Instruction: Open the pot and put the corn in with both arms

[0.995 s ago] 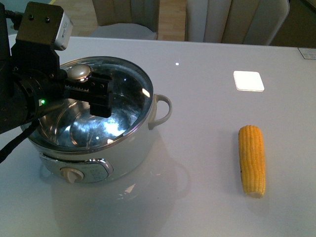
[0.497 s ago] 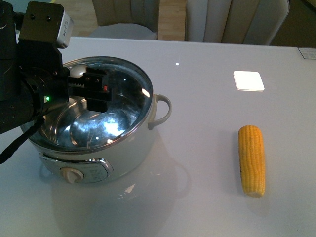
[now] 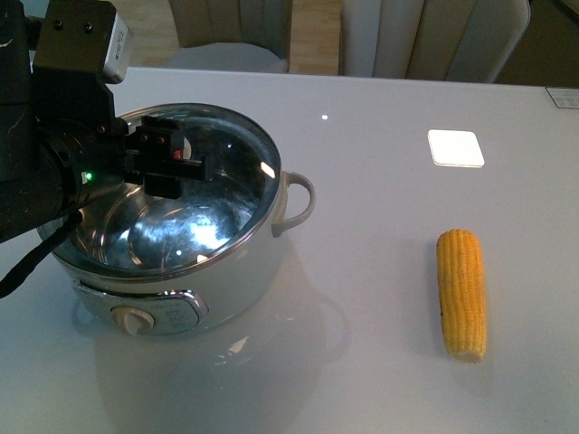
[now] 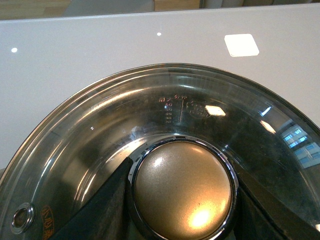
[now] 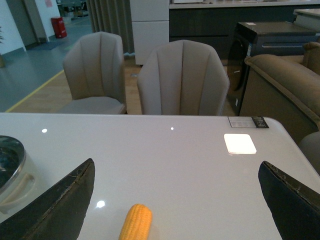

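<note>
Front: left hand (image 3: 172,163) sits on the pot's (image 3: 235,271) lid (image 3: 231,167); corn (image 3: 461,294) lies on the desk (image 3: 362,181), well to its right.
Left wrist: fingers (image 4: 107,210) flank the knob (image 4: 182,192); whether they are clamped, I cannot tell. Confirm the grip, then lift straight.
Right wrist: right hand (image 5: 172,200) is spread apart, with the corn just ahead of it.

Draws the left gripper (image 3: 172,161) slightly up and right over the lid (image 3: 231,172) in the front view. Hides the knob (image 4: 182,192), bare near the frame's upper left a second ago, behind the black fingers (image 3: 167,185). Carries the green light (image 3: 88,176) slightly up and right, bares a red light (image 3: 176,154) on the gripper, and lifts the camera box (image 3: 80,41) nearer the top edge.
</note>
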Robot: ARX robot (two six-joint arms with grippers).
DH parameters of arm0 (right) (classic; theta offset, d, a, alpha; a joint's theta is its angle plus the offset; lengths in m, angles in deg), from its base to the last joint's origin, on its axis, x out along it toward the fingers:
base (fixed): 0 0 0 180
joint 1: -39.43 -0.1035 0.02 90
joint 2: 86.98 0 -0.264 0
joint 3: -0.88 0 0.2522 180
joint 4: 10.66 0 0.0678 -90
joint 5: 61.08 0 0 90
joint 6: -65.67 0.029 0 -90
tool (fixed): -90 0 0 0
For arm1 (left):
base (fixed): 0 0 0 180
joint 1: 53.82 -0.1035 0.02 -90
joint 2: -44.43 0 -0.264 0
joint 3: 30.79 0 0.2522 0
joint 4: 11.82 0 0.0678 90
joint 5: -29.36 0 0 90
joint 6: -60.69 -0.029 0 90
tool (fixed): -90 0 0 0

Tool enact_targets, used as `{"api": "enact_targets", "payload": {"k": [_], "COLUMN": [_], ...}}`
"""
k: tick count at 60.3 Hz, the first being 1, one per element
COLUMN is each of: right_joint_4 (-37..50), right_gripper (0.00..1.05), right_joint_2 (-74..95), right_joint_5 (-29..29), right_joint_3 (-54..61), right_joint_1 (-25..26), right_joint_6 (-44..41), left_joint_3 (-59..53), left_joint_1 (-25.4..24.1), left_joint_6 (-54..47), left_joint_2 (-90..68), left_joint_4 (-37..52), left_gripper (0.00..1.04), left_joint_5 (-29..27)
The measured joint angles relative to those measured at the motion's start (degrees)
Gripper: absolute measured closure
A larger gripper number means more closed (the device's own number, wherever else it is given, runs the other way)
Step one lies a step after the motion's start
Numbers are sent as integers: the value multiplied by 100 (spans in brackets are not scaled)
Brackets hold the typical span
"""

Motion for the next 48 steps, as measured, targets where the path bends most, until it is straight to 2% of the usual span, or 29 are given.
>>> {"api": "enact_targets", "payload": {"k": [32, 39, 48], "right_joint_4": [0, 0, 0], "right_gripper": [9, 9, 9], "right_joint_2": [0, 0, 0], "right_joint_5": [0, 0, 0], "right_joint_3": [0, 0, 0], "right_joint_1": [0, 0, 0], "right_joint_6": [0, 0, 0], "left_joint_3": [-35, -35, -125], "left_joint_1": [-109, -396, -1178], "left_joint_6": [-195, -197, -258], "left_joint_2": [1283, 1709, 2055], "left_joint_4": [-767, -855, -619], "left_gripper": [59, 59, 59], "left_joint_5": [-151, -105, 66]}}
